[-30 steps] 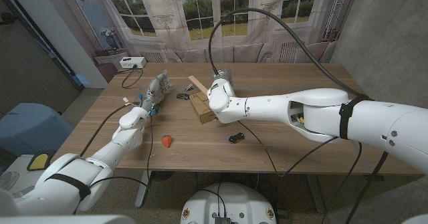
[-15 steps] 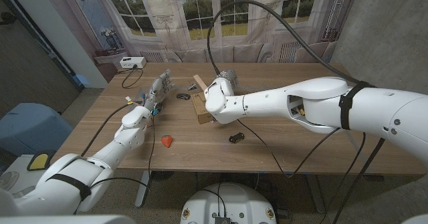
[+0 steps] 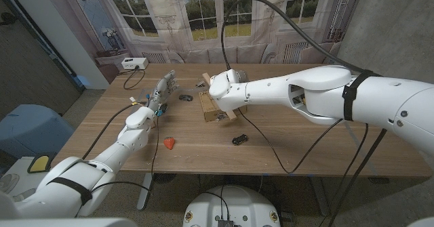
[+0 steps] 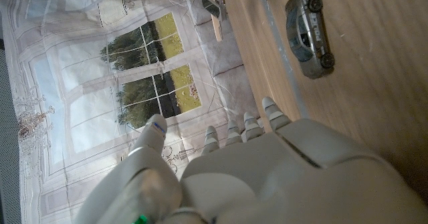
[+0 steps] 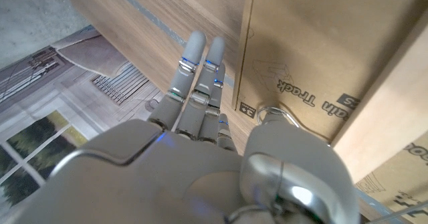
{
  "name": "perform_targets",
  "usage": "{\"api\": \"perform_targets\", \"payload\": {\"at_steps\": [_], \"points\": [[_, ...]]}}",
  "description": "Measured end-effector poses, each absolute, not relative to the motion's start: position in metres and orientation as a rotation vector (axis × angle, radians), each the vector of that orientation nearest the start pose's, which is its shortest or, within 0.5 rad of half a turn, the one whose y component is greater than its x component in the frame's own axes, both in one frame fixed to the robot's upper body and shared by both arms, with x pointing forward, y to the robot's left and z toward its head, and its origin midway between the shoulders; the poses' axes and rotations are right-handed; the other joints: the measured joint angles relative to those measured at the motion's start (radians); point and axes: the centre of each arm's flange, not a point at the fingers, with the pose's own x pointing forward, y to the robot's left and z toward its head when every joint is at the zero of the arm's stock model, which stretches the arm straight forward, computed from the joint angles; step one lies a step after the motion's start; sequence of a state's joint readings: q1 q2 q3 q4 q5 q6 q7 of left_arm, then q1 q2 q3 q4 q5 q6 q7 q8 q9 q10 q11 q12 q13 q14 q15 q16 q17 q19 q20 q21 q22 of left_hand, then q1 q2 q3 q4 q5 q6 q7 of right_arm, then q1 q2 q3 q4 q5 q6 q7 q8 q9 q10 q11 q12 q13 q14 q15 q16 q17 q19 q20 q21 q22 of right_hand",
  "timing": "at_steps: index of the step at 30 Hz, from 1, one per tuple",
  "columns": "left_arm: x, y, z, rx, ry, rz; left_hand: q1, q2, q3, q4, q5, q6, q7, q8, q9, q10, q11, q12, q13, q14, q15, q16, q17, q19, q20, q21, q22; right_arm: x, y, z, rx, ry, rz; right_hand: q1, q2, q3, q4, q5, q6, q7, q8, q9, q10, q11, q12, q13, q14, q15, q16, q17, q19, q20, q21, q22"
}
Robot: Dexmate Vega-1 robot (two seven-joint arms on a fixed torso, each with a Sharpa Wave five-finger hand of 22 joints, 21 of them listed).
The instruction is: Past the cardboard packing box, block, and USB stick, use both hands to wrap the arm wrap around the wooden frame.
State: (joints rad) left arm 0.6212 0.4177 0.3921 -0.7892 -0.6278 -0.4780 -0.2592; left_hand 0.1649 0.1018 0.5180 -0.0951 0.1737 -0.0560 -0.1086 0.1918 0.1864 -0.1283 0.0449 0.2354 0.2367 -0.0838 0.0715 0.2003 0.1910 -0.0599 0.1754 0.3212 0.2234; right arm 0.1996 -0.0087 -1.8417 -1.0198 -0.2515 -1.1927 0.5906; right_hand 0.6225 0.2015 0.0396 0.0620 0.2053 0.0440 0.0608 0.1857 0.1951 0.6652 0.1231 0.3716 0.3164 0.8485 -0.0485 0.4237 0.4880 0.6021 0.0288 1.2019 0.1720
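At the centre of the head view we see the cardboard packing box (image 3: 211, 105) lying on the desk (image 3: 291, 129), with the wooden frame (image 3: 228, 113), a pale slat, resting across it; in the right wrist view the slat (image 5: 384, 93) crosses the printed box (image 5: 301, 43). We cannot make out the arm wrap. The right robot hand (image 3: 224, 88) hovers over the box, just above centre, its fingers (image 5: 197, 67) straight and pressed side by side, holding nothing. The left robot hand (image 3: 163, 90) stands at upper left of centre, fingers extended and slightly apart, empty; its fingertips (image 4: 247, 120) show in the left wrist view. A dark toy car (image 3: 185, 97) sits between the two hands, also visible at the upper right of the left wrist view (image 4: 309, 33). A red strawberry (image 3: 169, 143) lies lower left of centre and a second dark car (image 3: 239, 139) just below centre. A white device (image 3: 135, 63) sits at the desk's upper left corner.
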Motion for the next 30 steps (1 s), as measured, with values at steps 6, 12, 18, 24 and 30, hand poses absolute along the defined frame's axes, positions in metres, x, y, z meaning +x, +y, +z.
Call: {"api": "perform_targets", "payload": {"at_steps": [6,12,18,24,30], "points": [[0.700,0.330,-0.037,0.025,-0.578,-0.205,0.000,0.000,0.004,-0.004,0.000,0.000,0.000,0.000,0.000,-0.003,0.003,0.000,0.000,0.000,0.000,0.000,0.000,0.000,0.000,0.000,0.000,0.680,-0.028,0.049,-1.775,0.383,-0.004,0.042,0.008,0.108,0.026,0.004,-0.061,0.029,0.000,-0.004,-0.042,0.009,-0.058,-0.038,-0.036,0.014,-0.052,-0.048,0.019,-0.008,-0.008,0.000],[0.701,0.329,-0.036,0.028,-0.576,-0.205,0.000,0.000,0.004,-0.004,0.000,0.000,0.000,0.000,0.000,-0.003,0.003,0.000,0.000,0.000,0.000,0.000,0.000,0.000,0.000,0.000,0.000,0.687,-0.039,0.046,-1.719,0.350,0.055,0.214,-0.009,0.191,0.110,-0.004,-0.012,0.005,0.015,-0.005,0.058,-0.015,-0.038,-0.076,0.064,-0.025,-0.045,-0.093,0.058,-0.050,0.003,0.005],[0.702,0.326,-0.035,0.033,-0.572,-0.209,0.000,0.000,0.004,-0.004,0.000,-0.009,-0.002,0.000,0.000,-0.003,0.003,0.000,0.000,0.000,0.000,0.000,0.000,0.000,0.000,0.000,0.000,0.687,-0.046,0.039,-1.674,0.254,0.067,0.314,-0.015,0.247,0.166,0.001,0.053,-0.034,0.024,-0.007,0.059,-0.017,-0.017,-0.064,0.089,-0.019,-0.023,-0.033,0.023,-0.085,0.046,0.016],[0.703,0.323,-0.032,0.036,-0.571,-0.213,0.000,0.000,0.004,-0.004,0.000,-0.009,-0.002,0.000,0.000,-0.003,0.003,0.000,0.000,0.000,0.000,0.000,0.000,0.000,0.000,0.000,0.000,0.685,-0.049,0.035,-1.651,0.168,0.057,0.388,-0.027,0.262,0.181,-0.003,0.123,-0.043,0.035,-0.007,0.053,-0.026,-0.008,-0.047,0.123,-0.006,-0.003,0.001,0.008,-0.084,0.103,0.026],[0.703,0.320,-0.031,0.041,-0.569,-0.217,0.000,0.000,0.004,-0.004,0.000,-0.009,-0.002,0.000,0.000,-0.003,0.003,0.000,0.000,0.000,0.000,0.000,0.000,0.000,0.000,0.000,0.000,0.682,-0.052,0.036,-1.612,0.086,0.045,0.429,-0.048,0.274,0.193,-0.025,0.155,-0.047,0.064,0.003,0.055,-0.028,0.025,-0.015,0.138,-0.009,0.002,0.040,0.008,-0.084,0.162,0.021]]}}
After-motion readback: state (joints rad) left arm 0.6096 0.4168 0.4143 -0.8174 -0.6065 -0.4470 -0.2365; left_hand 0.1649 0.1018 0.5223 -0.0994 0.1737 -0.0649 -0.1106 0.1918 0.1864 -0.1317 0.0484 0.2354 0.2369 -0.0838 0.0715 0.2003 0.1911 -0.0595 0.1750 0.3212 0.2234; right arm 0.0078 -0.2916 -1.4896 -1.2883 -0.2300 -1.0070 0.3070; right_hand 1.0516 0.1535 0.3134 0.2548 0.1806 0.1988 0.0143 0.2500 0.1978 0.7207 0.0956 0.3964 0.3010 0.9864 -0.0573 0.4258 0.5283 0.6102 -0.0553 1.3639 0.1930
